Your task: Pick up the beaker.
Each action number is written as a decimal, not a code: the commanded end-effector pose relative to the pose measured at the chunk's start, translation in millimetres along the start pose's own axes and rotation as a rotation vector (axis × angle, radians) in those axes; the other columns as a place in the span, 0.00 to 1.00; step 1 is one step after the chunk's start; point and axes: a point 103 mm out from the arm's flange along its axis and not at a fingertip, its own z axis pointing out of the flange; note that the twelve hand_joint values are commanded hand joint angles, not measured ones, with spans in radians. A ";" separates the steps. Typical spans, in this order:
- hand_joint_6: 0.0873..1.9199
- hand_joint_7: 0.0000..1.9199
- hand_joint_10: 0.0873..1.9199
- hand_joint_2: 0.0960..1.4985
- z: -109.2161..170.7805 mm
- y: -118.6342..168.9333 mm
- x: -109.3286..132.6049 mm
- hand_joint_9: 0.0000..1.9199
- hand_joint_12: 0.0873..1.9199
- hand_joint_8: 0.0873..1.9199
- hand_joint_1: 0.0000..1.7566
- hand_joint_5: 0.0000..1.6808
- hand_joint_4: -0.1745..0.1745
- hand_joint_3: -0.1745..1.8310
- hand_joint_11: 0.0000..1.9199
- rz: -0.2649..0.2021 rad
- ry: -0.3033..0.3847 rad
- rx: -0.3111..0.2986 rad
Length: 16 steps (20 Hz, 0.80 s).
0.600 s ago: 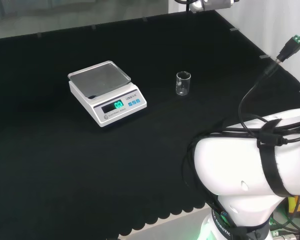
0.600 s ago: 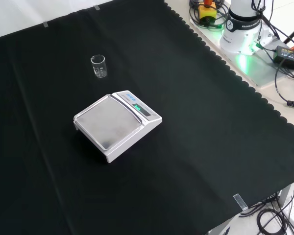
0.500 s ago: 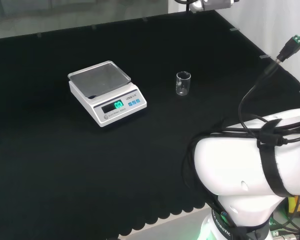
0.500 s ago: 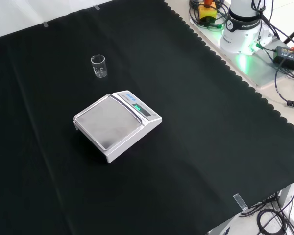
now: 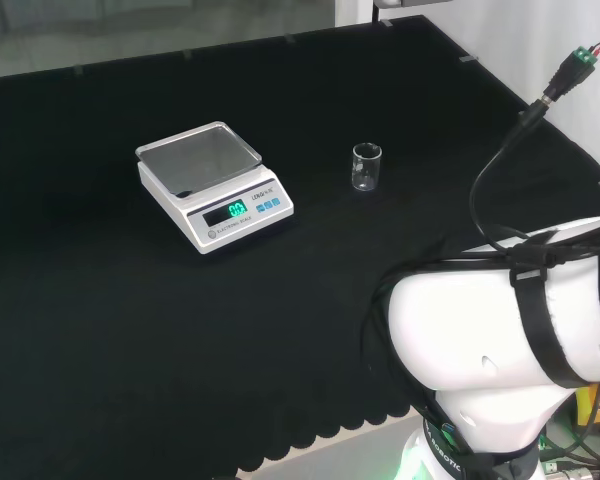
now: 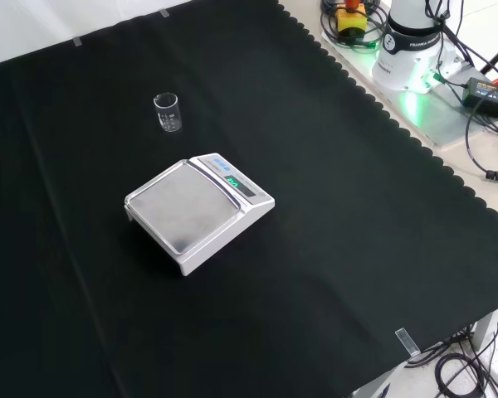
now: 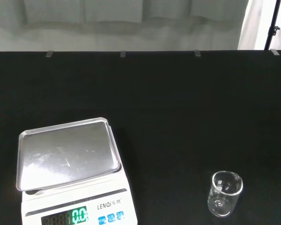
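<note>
Beaker: clear, upright on the counter, right of the scale in head view, untouched. Hand: state cannot be told. Risk: light glass tips if nudged sideways on approach.

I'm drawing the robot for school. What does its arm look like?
The arm is big, white, rounded and shiny. Black straps wrap around it, holding thin black cables, one ending in a green plug. Its white base glows green underneath.
</note>
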 end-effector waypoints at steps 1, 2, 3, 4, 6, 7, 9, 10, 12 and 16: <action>0.00 0.00 0.44 0.62 41.9 33.4 -31.0 0.02 0.78 0.33 0.12 0.04 0.35 0.23 0.09 0.020 0.041 0.056; 0.00 0.00 0.44 0.62 47.2 41.1 -35.8 0.02 0.78 0.32 0.12 0.04 0.35 0.23 0.09 0.020 0.054 0.063; 0.00 0.00 0.44 0.62 52.8 48.8 -41.2 0.02 0.78 0.31 0.12 0.04 0.35 0.23 0.09 0.021 0.056 0.068; 0.00 0.00 0.44 0.61 57.9 55.8 -46.0 0.02 0.78 0.30 0.12 0.04 0.35 0.23 0.09 0.022 0.051 0.071; 0.00 0.00 0.44 0.61 67.8 70.3 -56.2 0.00 0.78 0.27 0.13 0.05 0.35 0.23 0.07 0.019 0.054 0.063; 0.00 0.00 0.44 0.61 71.9 76.7 -60.0 0.00 0.78 0.28 0.13 0.08 0.35 0.23 0.07 0.024 0.047 0.059; 0.00 0.04 0.44 0.61 80.5 89.5 -66.8 0.05 0.78 0.34 0.15 0.15 0.34 0.23 0.08 0.034 0.018 0.045; 0.00 0.07 0.44 0.61 84.6 94.6 -70.7 0.09 0.77 0.36 0.17 0.18 0.33 0.23 0.12 0.043 0.016 0.040; 0.00 0.14 0.42 0.61 92.8 103.7 -80.3 0.18 0.72 0.38 0.19 0.24 0.29 0.24 0.19 0.060 0.027 0.043; 0.00 0.19 0.40 0.61 109.4 119.6 -99.1 0.23 0.70 0.39 0.21 0.28 0.26 0.25 0.24 0.084 0.045 0.062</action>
